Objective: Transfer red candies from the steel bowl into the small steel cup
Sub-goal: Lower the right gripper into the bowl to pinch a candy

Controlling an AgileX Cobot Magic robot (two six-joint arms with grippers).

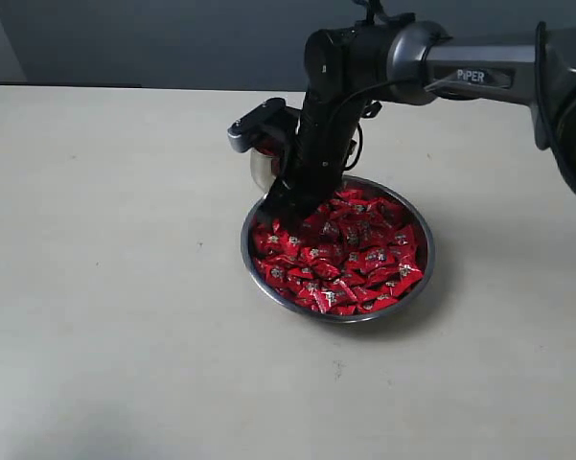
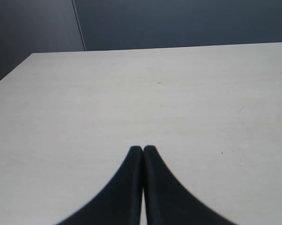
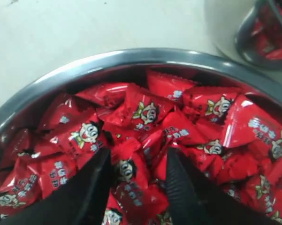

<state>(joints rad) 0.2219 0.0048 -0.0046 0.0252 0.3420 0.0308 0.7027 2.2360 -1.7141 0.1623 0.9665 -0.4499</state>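
The steel bowl (image 1: 427, 251) (image 3: 61, 72) sits mid-table, heaped with red candies (image 1: 350, 254) (image 3: 145, 112). My right gripper (image 1: 280, 206) (image 3: 138, 157) reaches down into the bowl's far-left side, its fingertips (image 3: 103, 161) sunk in the pile. Its jaws stand apart, still closing among the red candies. The small steel cup (image 1: 262, 169) (image 3: 246, 35) stands just behind the bowl, mostly hidden by the arm, with some red candies (image 3: 272, 40) inside. My left gripper (image 2: 143, 149) is shut over bare table, away from both.
The pale table (image 1: 105, 287) stretches wide to the left and in front of the bowl. A dark wall (image 1: 172, 38) runs behind the table's far edge. The right arm's black body (image 1: 479, 72) crosses above the bowl from the right.
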